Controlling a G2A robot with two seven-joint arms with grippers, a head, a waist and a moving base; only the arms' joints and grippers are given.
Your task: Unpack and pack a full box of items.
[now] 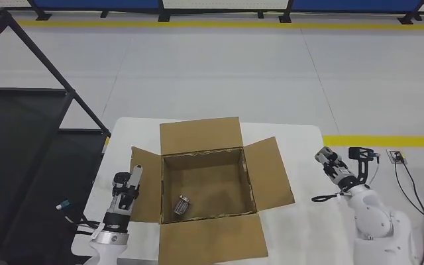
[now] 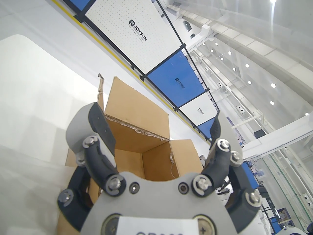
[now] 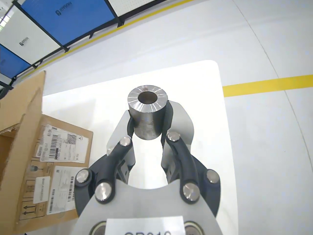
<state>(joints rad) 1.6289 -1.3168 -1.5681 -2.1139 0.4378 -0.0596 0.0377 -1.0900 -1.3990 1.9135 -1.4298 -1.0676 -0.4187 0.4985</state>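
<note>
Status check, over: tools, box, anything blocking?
Left tool open beside box. Right tool shut on metal cylinder, right of box. One metal part inside. Spread flap between cylinder and opening.

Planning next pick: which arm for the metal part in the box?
Left, likely: left gripper open, empty, beside the brown cardboard box; small silvery metal part lies nearer it. Right gripper holds a grey hollow metal cylinder.

The box (image 2: 137,116) sits half hidden behind the left fingers (image 2: 100,125). Between the right fingers (image 3: 181,123), the metal cylinder (image 3: 148,116) has both flanks covered. A small item (image 1: 181,205) in the box is a silvery metal part.
</note>
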